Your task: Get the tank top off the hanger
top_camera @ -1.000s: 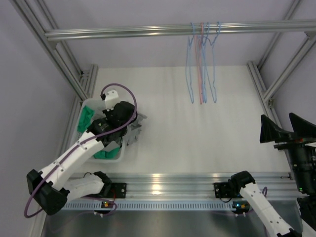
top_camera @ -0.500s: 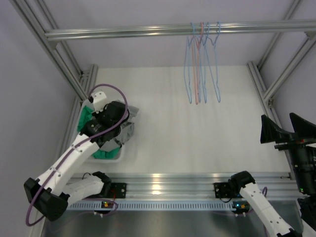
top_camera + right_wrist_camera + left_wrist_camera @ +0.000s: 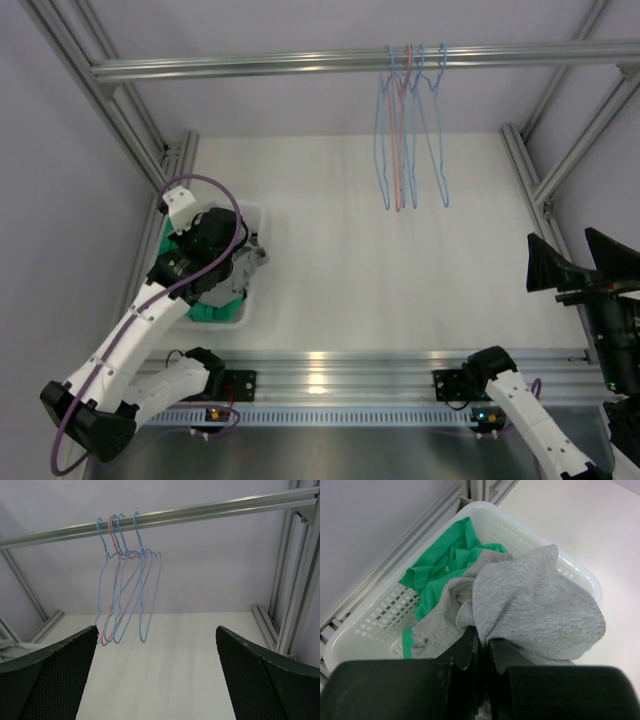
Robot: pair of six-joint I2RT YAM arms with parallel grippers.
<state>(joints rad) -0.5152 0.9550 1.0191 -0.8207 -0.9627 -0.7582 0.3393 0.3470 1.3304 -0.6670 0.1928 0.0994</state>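
Swung back left since a second earlier, with the left gripper [image 3: 481,643] clenched on the grey knit tank top [image 3: 535,610], heaped over a green garment [image 3: 445,562] in the white perforated plastic basket [image 3: 487,506]. Judged the drop-off step, well apart from the bare wire hangers [image 3: 402,130]; called next for unclenching and lifting clear. Left the right gripper [image 3: 157,672] splayed wide, holding nothing.

left claw [image 3: 481,641] | shifted left, over basket [image 3: 591,581] | grey tank top [image 3: 535,605] carried along into it

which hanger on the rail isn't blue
The pinkish-red hanger, second from the left on the rail in the top view; the other three hangers are blue.
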